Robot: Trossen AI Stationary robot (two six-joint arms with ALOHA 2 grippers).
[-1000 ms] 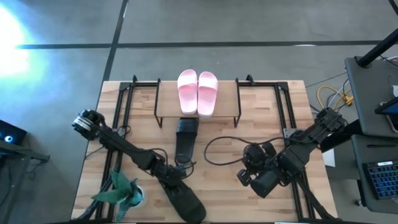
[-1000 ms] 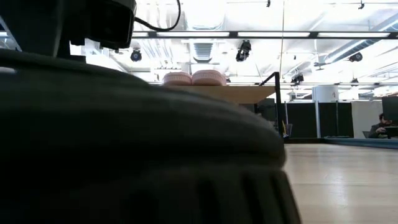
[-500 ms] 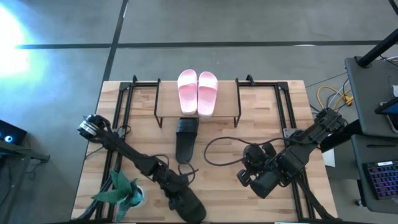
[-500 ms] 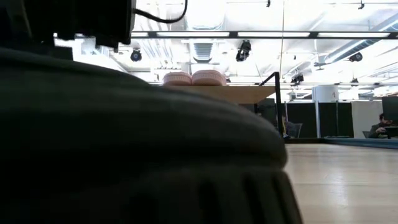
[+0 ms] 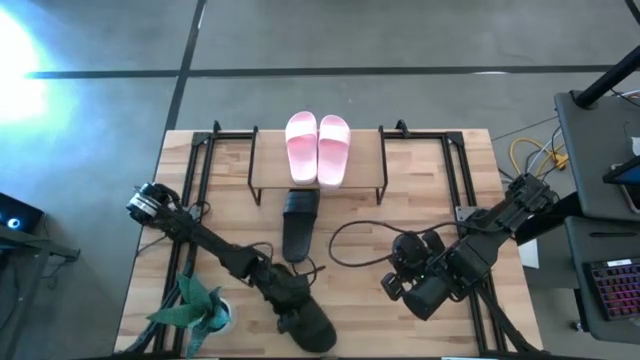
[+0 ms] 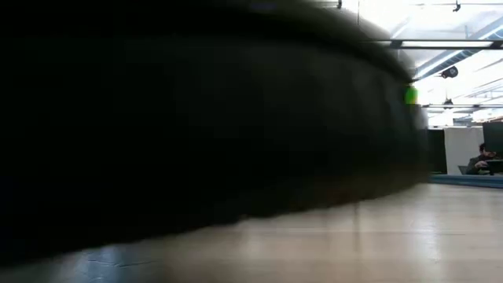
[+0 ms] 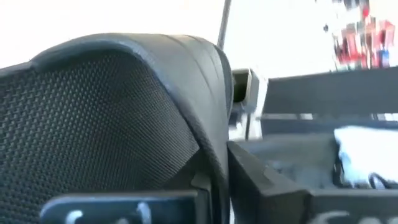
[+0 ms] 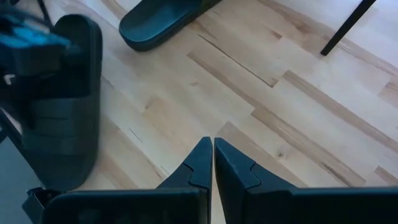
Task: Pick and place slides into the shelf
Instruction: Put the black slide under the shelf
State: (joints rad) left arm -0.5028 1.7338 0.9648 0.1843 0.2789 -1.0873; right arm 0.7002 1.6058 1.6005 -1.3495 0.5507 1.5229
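Note:
Two pink slides (image 5: 318, 147) lie side by side on the shelf (image 5: 365, 160). One dark slide (image 5: 298, 222) lies flat on the table, its far end under the shelf's front. The second dark slide (image 5: 312, 326) is near the table's front edge, with my left gripper (image 5: 285, 300) shut on it. It fills most of the low view (image 6: 196, 118) and the left wrist view (image 7: 93, 118). My right gripper (image 5: 395, 285) waits shut over bare wood right of the middle (image 8: 213, 163). My left gripper is shut on the near dark slide at the end toward the arm, coming at it from the table's left, slanting down. A curved smooth edge (image 7: 214, 134) of the slide runs between the fingers. Which part this is stays hidden by the slide itself.
A green plant (image 5: 195, 305) in a small pot stands at the front left corner, beside the left arm. Black cable (image 5: 350, 240) loops on the table between the arms. Black metal frames (image 5: 455, 170) run along both sides of the table.
My left gripper has shut on the near dark slide. The slide has shifted a little toward the table's right edge. In the low view it is blurred and fills more of the picture, with bare table now showing under its right part.

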